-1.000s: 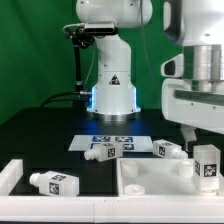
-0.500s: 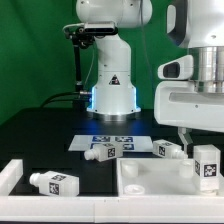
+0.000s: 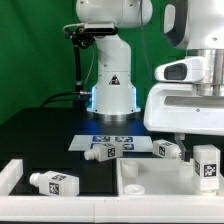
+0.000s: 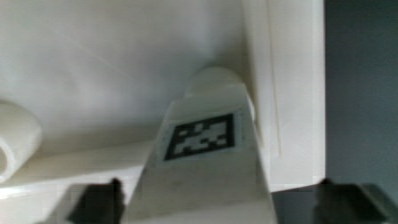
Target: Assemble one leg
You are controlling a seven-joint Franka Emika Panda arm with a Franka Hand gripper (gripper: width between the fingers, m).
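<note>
Backdrop: green curtain [image 3: 35, 50] fills the space behind the setup, hanging in soft vertical folds. Surface [image 3: 40, 125] is matte black (no glare). A thin dark stand [image 3: 78, 65] rises upright before the curtain, with a cable trailing from its foot. Lighting even; a bluish glow [image 3: 92, 98] shows low at centre.

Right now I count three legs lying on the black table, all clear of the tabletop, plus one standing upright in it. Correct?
Yes. The exterior view shows the three lying legs on the black table outside the tabletop, and the fourth leg stands upright at the pincer, in the tabletop's near right corner.
</note>
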